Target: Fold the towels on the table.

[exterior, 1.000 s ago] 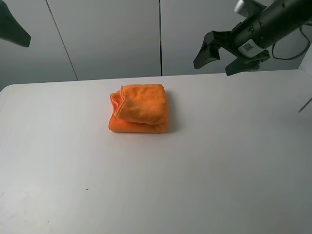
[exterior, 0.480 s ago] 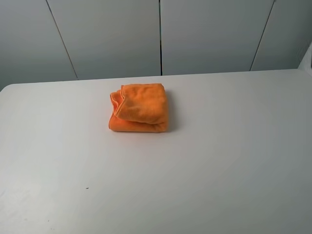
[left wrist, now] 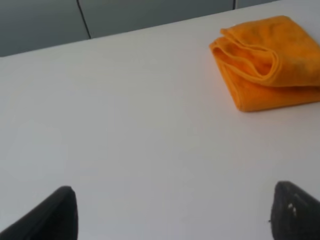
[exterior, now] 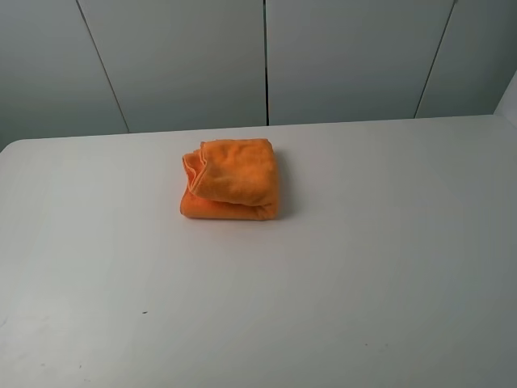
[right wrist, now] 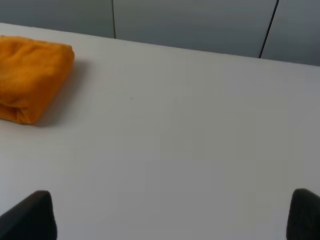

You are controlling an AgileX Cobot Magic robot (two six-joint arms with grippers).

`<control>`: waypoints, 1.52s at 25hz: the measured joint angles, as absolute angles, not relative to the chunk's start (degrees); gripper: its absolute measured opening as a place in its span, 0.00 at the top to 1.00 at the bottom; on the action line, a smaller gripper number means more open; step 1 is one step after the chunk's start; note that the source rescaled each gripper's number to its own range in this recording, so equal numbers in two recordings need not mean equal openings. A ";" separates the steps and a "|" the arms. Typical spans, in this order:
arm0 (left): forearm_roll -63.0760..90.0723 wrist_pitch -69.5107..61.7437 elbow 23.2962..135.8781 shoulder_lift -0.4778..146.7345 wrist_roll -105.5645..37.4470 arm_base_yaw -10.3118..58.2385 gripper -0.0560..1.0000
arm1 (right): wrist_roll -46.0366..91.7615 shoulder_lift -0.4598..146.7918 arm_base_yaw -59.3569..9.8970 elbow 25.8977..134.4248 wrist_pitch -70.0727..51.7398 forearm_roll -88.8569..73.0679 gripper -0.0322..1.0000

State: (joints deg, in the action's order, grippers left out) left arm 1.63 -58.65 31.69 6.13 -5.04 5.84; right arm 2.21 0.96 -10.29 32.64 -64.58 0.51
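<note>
The orange towel (exterior: 231, 179) lies folded into a thick, compact bundle on the white table (exterior: 363, 259), left of centre toward the far edge. No arm shows in the exterior high view. In the left wrist view the towel (left wrist: 267, 62) lies well beyond the left gripper (left wrist: 172, 217), whose black fingertips (left wrist: 55, 215) stand far apart with nothing between them. In the right wrist view the towel (right wrist: 30, 77) lies off to one side, and the right gripper (right wrist: 170, 217) is open and empty, its fingertips (right wrist: 305, 212) wide apart above bare tabletop.
Grey wall panels (exterior: 266, 56) with dark vertical seams stand behind the table's far edge. A tiny dark speck (exterior: 145, 313) marks the tabletop near the front left.
One second ago the right arm hung at the upper right and a dark left-arm part at the upper left of the exterior view. Both have left that view. The towel has not moved.
</note>
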 joint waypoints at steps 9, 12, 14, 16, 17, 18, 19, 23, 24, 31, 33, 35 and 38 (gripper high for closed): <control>0.00 -61.71 29.65 0.14 -3.03 5.84 0.01 | 0.74 0.29 -10.29 29.37 -63.00 -0.85 0.00; -0.41 -61.99 29.40 0.00 -1.33 5.84 0.01 | 0.65 0.29 -10.29 29.37 -63.00 -0.85 0.00; -0.45 -61.99 29.36 0.00 0.00 5.84 0.01 | 0.52 0.29 -10.29 29.37 -63.00 -0.85 0.00; -0.33 -61.99 29.36 0.00 0.57 5.84 0.01 | 0.52 0.29 -10.29 29.37 -63.00 -0.85 0.00; -0.33 -61.99 29.36 0.00 0.82 5.84 0.01 | 0.52 0.29 -10.29 29.37 -63.00 -0.85 0.00; -0.33 -61.99 29.36 0.00 0.84 5.84 0.01 | 0.52 0.29 -10.29 29.37 -63.00 -0.85 0.00; -0.33 -61.99 29.36 0.00 0.94 5.84 0.01 | 0.52 0.29 -10.29 29.37 -63.00 -0.85 0.00; 0.00 -61.99 29.36 0.00 1.05 5.30 0.01 | 0.00 0.29 -10.18 29.37 -63.00 -0.85 0.00; 0.00 -61.99 29.36 0.00 1.05 4.71 0.01 | 0.00 0.29 -9.63 29.37 -63.00 -0.85 0.00; 0.00 -61.99 29.36 0.00 1.05 -6.88 0.01 | 0.00 0.08 -1.59 29.37 -63.00 -0.85 0.00; 0.00 -61.99 29.36 0.00 1.17 -7.73 0.01 | 0.00 0.00 -0.95 29.37 -63.00 -0.85 0.00; 0.00 -61.99 29.36 0.00 1.17 -7.85 0.01 | 0.00 0.00 -0.86 29.37 -63.00 -0.85 0.00; 0.00 -61.99 29.36 0.00 1.17 -7.85 0.01 | 0.00 -0.05 -0.72 29.37 -63.00 -0.85 0.00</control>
